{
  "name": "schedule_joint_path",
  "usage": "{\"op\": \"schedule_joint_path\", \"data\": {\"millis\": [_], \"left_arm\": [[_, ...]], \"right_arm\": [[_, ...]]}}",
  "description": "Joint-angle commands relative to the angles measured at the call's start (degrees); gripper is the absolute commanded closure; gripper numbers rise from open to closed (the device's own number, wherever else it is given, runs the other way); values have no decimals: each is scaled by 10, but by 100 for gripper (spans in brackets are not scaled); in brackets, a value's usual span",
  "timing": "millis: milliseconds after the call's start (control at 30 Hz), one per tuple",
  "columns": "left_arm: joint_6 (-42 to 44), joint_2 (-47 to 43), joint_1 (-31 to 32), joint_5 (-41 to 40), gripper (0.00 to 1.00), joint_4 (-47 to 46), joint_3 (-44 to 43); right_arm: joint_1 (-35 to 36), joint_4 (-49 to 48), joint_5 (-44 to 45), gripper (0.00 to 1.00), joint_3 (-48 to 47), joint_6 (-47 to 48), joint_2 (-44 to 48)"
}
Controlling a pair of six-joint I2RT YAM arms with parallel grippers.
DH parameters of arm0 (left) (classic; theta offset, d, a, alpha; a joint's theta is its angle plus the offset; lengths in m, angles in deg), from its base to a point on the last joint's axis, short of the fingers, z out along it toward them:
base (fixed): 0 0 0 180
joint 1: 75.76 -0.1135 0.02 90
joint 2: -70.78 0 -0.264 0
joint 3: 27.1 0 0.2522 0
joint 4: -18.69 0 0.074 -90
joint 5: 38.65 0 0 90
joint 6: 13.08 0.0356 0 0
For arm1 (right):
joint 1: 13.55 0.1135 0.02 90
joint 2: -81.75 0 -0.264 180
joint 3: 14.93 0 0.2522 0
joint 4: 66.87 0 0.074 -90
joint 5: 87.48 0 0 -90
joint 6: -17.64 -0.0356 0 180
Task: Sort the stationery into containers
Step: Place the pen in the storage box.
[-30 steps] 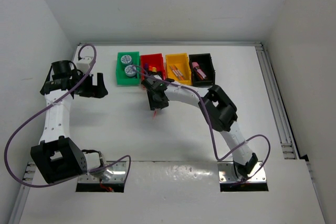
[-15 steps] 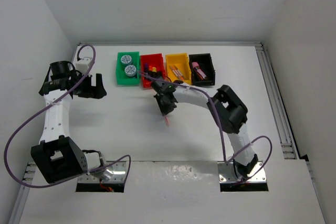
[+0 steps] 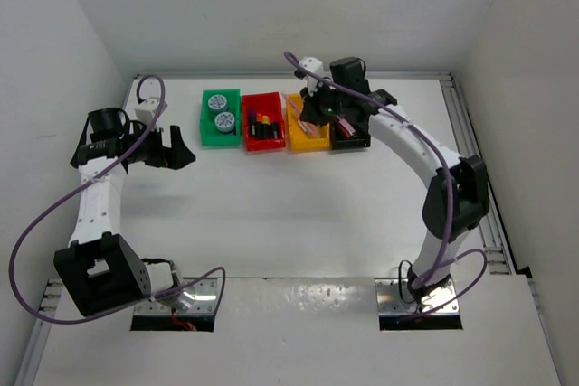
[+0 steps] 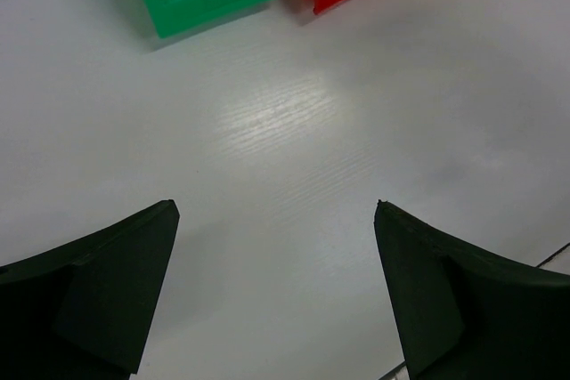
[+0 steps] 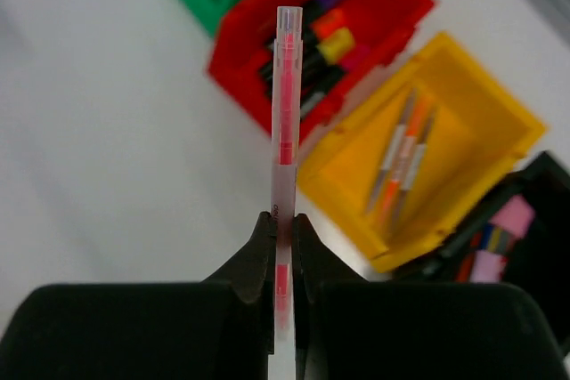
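Item: pink pen (image 5: 287, 86), clamped by its end in the right pincer (image 5: 283, 220), above the bin row.
Destination, as judged: yellow bin (image 5: 476, 126), beside like pens.
Handling: align lengthwise with the bin, lower, then release.
Left pincer (image 4: 274, 206): wide, over the bench (image 4: 294, 131).

We count four bins (image 3: 220, 140), two rolls (image 3: 215, 102), four highlighters (image 5: 331, 24), three pens (image 5: 411, 144) lying binned, and one pink pen (image 5: 286, 113) held.
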Motion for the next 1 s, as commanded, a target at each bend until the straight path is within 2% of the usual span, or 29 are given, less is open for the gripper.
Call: {"op": "schedule_joint_path", "data": {"millis": [0,133,233,533,967], "left_arm": [[-41,-28,-4,22,0,-73,0],[-53,-34,-4,-7,0,-76,-15],[-48,-34,-4,-18,0,-67,-20],[-33,-36,-4,-31,0,-52,-20],[-38,-23,-4,-45,0,-60,-17]], "right_arm": [[-40,-126,2,100,-7,67,-45],[-61,-136,-5,100,-85,75,-132],[-65,-160,-14,100,-117,76,-163],[-68,-236,14,100,-117,83,-241],[-105,-214,21,100,-105,104,-270]]}}
